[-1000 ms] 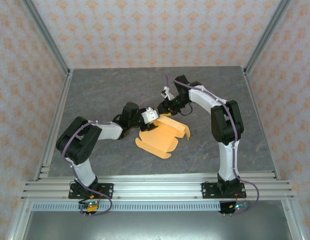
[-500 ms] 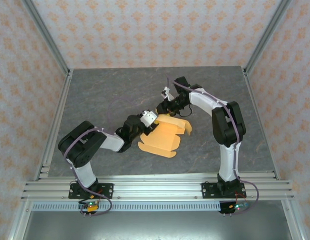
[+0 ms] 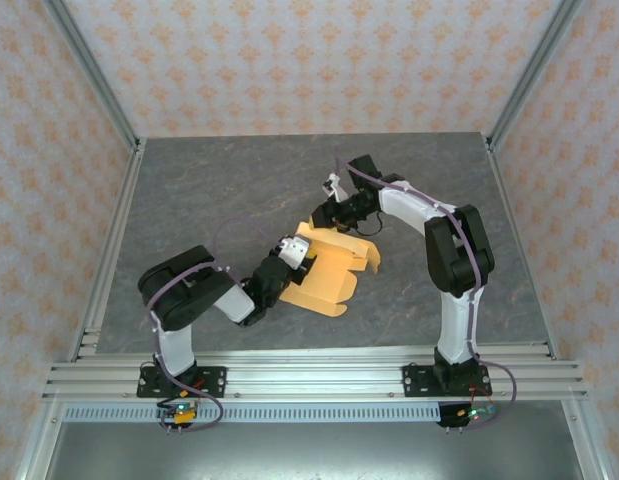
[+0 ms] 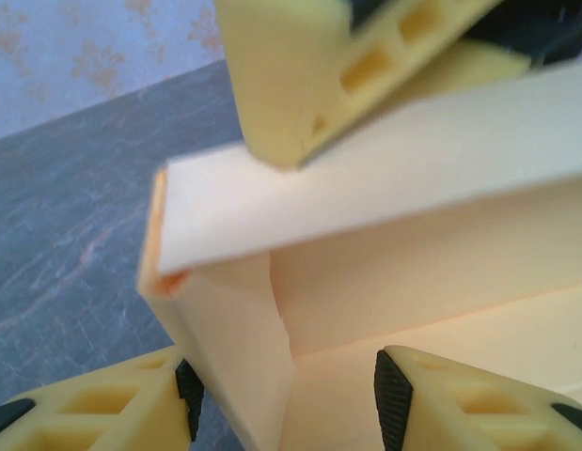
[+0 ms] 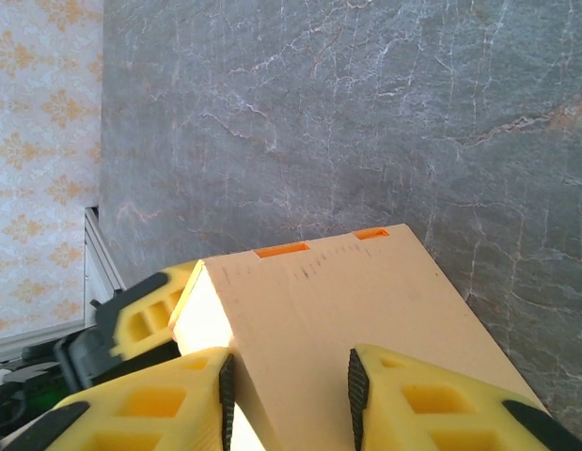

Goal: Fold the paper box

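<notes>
The paper box (image 3: 334, 272) is light orange cardboard, partly folded, lying mid-table with flaps spread to the right and front. My right gripper (image 3: 325, 214) reaches its back-left corner. In the right wrist view the right gripper (image 5: 289, 395) is shut on a folded ridge of the box wall (image 5: 338, 291), one pad on each face. My left gripper (image 3: 296, 254) comes in low from the left. In the left wrist view the left gripper (image 4: 291, 409) stands open astride an upright side flap (image 4: 229, 357). Its left pad lies beside the flap and its right pad stands apart over the box floor.
The grey marbled table (image 3: 209, 190) has patterned walls at the back and sides and metal rails (image 3: 289, 375) along the near edge. One of the right gripper's fingers (image 4: 291, 66) shows above the wall in the left wrist view.
My left arm has drawn back and down towards the near-left, and its jaws have narrowed. The box's left corner has risen and shifted slightly left. The right gripper has hardly moved.
</notes>
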You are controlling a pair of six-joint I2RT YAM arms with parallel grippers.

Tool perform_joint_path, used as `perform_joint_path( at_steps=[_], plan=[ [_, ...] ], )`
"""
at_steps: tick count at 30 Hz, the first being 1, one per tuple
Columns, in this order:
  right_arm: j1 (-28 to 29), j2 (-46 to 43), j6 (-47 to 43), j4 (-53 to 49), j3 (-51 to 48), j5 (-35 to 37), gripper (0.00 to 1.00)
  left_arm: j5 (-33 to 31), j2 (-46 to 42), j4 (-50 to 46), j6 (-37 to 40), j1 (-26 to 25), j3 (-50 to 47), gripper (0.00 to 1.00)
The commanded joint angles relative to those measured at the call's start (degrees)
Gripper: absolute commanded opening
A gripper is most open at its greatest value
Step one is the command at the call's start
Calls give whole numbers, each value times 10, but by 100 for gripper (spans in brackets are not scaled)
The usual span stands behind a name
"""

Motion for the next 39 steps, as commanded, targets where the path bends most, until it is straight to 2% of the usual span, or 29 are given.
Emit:
perform_joint_path(
  at_steps=[1,7,13,17,20,23,34,36,39],
  plan=[
    [10,15,2,-5,-25,85,37,-22,11,58,6,-7,18,51],
    [12,16,-2,-8,-26,85,37,-33,4,54,-29,7,14,47],
    [17,16,-1,-8,-26,85,37,-14,2,25,-64,32,29,30],
    [25,17,4,-3,-28,87,36,-6,11,33,-74,32,35,24],
    [34,17,21,11,-37,90,36,-5,11,36,-74,32,34,7],
    [42,12,35,26,-51,92,36,-5,10,27,-72,31,38,1],
    [72,-18,113,104,-96,131,37,-92,10,10,-72,15,35,0],
    [72,-28,124,122,-104,132,38,-76,11,16,-73,15,33,0],
    [71,-42,107,108,-98,139,44,-16,12,18,-80,24,28,0]
  ],
)
